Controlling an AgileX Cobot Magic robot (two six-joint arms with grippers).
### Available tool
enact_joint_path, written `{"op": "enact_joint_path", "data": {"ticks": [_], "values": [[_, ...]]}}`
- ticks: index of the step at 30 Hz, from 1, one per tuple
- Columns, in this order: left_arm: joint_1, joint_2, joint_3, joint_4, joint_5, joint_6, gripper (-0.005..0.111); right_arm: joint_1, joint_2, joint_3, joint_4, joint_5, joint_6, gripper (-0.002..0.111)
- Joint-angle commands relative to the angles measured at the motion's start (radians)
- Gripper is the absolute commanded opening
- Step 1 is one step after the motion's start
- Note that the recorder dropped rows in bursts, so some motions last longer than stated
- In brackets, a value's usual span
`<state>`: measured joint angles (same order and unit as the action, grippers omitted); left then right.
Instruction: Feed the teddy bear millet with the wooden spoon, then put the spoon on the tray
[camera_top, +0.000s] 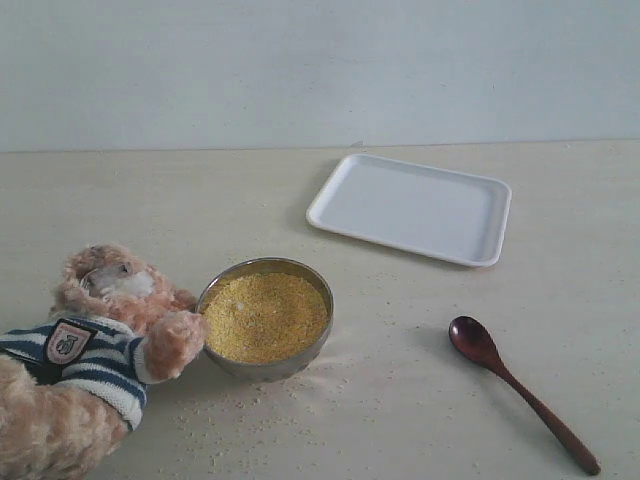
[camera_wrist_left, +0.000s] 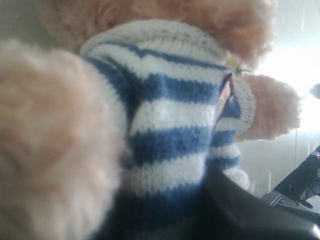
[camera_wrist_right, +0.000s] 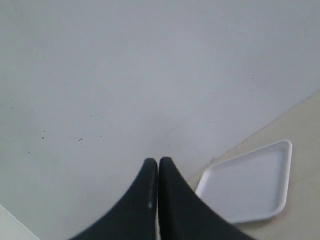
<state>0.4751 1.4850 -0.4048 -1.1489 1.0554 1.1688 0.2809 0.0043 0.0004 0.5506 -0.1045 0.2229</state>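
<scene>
The teddy bear (camera_top: 90, 340) lies at the table's front left, one paw resting on the rim of the steel bowl (camera_top: 268, 369) of millet (camera_top: 265, 316). Neither gripper shows in the exterior view. In the left wrist view the teddy bear's striped shirt (camera_wrist_left: 170, 140) fills the left gripper (camera_wrist_left: 165, 220); one dark finger (camera_wrist_left: 250, 210) presses against it, and the other finger is hidden by fur. The wooden spoon (camera_top: 520, 390) lies alone on the table at the front right. The white tray (camera_top: 410, 207) sits empty at the back right. My right gripper (camera_wrist_right: 158, 162) is shut and empty, away from the tray (camera_wrist_right: 250, 185).
Loose millet grains (camera_top: 240, 415) are scattered on the table in front of the bowl. A pale wall (camera_top: 320, 70) rises behind the table's far edge.
</scene>
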Motion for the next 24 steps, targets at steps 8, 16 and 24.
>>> {"op": "enact_joint_path", "data": {"ticks": [8,16,24], "values": [[0.002,-0.008,-0.003,-0.012,0.016,0.003,0.005,-0.002,0.154,-0.319,-0.073,0.449,-0.355,0.000],[0.002,-0.008,-0.003,-0.012,0.016,0.003,0.005,-0.002,0.592,-0.541,-0.260,0.688,-0.579,0.030],[0.002,-0.008,-0.003,-0.012,0.016,0.003,0.005,-0.002,0.931,-0.493,-0.193,0.460,-0.584,0.053]]}}
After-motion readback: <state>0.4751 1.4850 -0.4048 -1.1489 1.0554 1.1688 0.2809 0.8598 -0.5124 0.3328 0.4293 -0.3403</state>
